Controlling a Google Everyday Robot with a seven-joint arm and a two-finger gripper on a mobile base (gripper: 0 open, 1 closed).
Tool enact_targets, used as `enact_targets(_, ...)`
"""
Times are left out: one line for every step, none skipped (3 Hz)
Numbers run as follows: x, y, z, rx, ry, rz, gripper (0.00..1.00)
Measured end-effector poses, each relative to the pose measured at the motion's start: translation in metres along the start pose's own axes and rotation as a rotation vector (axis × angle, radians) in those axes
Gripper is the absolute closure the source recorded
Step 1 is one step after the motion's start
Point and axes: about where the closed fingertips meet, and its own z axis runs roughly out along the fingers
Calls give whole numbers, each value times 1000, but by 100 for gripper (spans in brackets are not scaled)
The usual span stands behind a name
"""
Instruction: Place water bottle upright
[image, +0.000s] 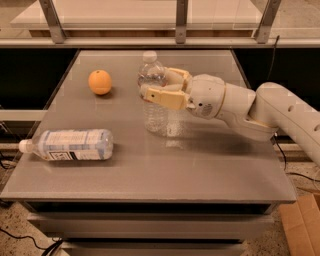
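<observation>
The water bottle (155, 116), small, clear and ribbed with a white cap, stands upright near the middle of the grey table (200, 170), its base on the surface. My gripper (155, 83) reaches in from the right and is opening around the bottle at its shoulder, one cream finger (161, 97) in front of it and the other behind. The label band is hidden by the fingers.
A fatter bottle with a large white-and-blue label (70, 144) lies on its side at the front left, cap pointing left. An orange (100, 82) sits at the back left. A metal rail and glass run along the table's far edge.
</observation>
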Motion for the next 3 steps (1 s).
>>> enact_targets(1, 0, 0, -3, -1, 3, 13)
enact_targets(1, -4, 3, -20, 6, 12, 0)
enact_targets(1, -6, 1, -21, 12, 11, 0)
